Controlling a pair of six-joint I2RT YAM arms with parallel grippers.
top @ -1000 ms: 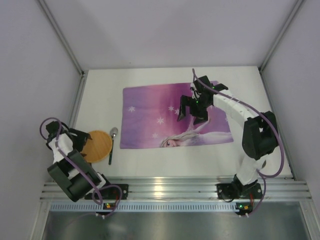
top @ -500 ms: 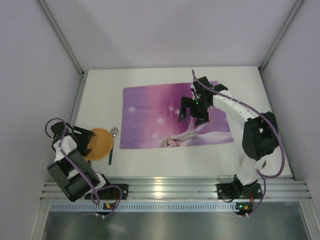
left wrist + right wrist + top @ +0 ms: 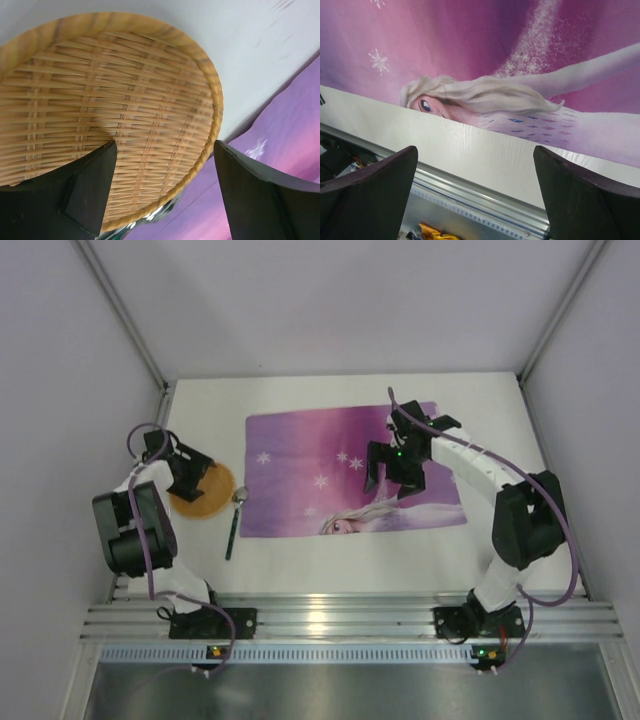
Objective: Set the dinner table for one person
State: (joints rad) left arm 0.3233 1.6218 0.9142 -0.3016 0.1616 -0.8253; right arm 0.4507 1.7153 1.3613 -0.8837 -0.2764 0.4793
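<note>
The left gripper [image 3: 164,145] sits spread wide over the wicker plate [image 3: 125,90] rim, right gripper [image 3: 475,148] wide open above the placemat [image 3: 470,40]. I'd pinch that rim firmly before lifting.

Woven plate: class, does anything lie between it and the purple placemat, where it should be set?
Yes. A spoon lies on the white table between the woven plate and the left edge of the placemat, with its bowl close to the plate's rim. Nothing else visible stands in that path.
</note>
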